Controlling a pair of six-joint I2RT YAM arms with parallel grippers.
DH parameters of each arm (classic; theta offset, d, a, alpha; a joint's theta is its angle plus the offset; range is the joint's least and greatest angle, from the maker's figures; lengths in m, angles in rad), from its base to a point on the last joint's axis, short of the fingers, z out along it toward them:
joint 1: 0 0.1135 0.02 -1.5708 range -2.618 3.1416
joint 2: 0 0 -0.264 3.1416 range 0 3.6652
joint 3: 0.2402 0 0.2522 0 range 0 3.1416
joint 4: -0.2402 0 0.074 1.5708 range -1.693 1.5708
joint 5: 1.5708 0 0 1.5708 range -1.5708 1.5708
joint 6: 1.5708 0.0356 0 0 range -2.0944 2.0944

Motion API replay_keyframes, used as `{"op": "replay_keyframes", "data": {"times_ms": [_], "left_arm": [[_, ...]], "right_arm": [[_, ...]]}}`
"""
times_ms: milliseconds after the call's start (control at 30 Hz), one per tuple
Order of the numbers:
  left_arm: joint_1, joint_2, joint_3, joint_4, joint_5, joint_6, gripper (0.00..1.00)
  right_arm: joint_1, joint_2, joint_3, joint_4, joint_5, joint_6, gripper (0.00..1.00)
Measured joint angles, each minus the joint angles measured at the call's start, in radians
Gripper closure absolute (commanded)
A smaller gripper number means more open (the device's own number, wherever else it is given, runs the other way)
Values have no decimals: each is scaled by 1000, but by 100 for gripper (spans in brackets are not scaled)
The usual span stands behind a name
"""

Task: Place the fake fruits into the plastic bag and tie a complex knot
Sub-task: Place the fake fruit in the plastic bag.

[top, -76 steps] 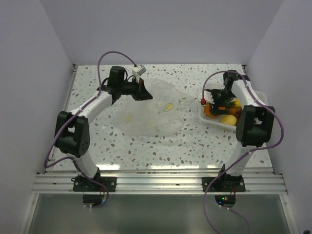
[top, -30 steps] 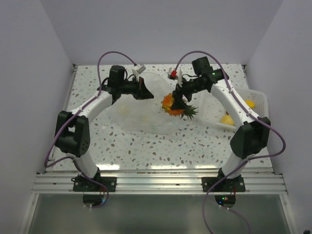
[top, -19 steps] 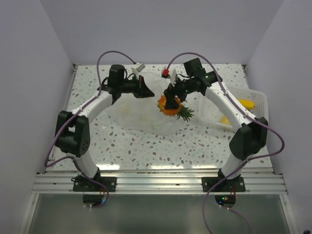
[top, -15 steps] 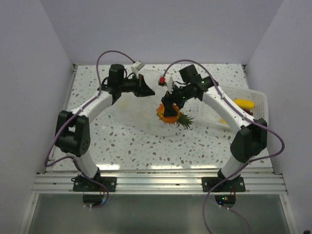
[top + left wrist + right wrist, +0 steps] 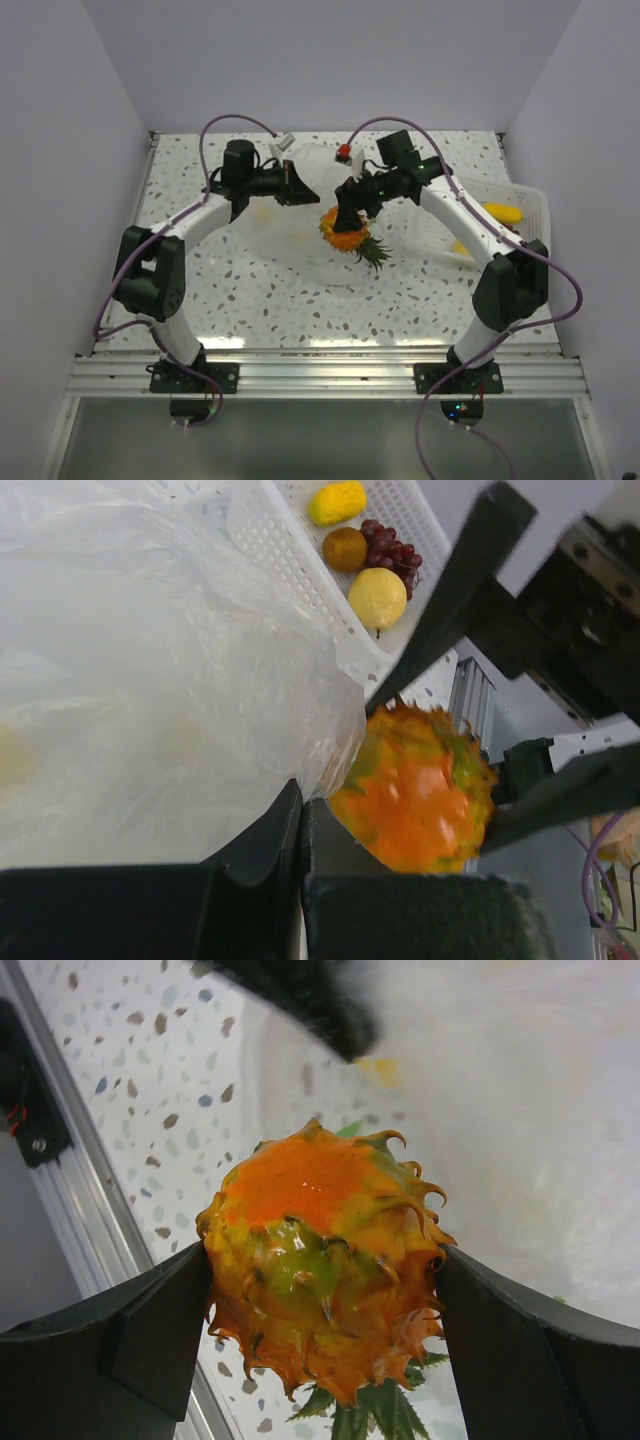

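Observation:
The clear plastic bag (image 5: 290, 245) lies crumpled mid-table. My left gripper (image 5: 297, 186) is shut on its raised edge; in the left wrist view the film (image 5: 150, 680) runs into the shut fingertips (image 5: 300, 805). My right gripper (image 5: 346, 212) is gripping an orange spiky fake fruit (image 5: 343, 230) with green leaves, held just right of the left gripper at the bag's edge. In the right wrist view this fruit (image 5: 320, 1250) fills the gap between both fingers (image 5: 150, 1330). A yellow blur (image 5: 375, 1068) shows through the bag. No knot shows.
A white slotted tray (image 5: 525, 195) stands at the right edge with yellow fruits (image 5: 497, 212) in it. The left wrist view shows the tray (image 5: 290, 560) holding a yellow fruit (image 5: 337, 500), a brown one (image 5: 345, 548), dark grapes (image 5: 392, 555) and a lemon (image 5: 377, 595).
My right arm has carried the orange spiky fruit from the tray leftward and lifted it beside the left gripper at the bag. The left gripper stays shut on the bag edge, barely shifted.

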Motion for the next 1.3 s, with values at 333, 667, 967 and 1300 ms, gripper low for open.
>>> {"op": "replay_keyframes", "data": {"times_ms": [333,667,967,1300], "left_arm": [[14,2,-7,13,142,9,100],[14,48,-6,19,213,-11,100],[20,98,-56,298,332,-247,100],[24,400,-114,1030,469,-1046,100]], "right_arm": [[-164,68,-17,254,53,255,66],[-80,132,-40,365,44,363,66],[-42,97,-74,394,108,301,64],[-39,17,-263,639,89,314,63]]}}
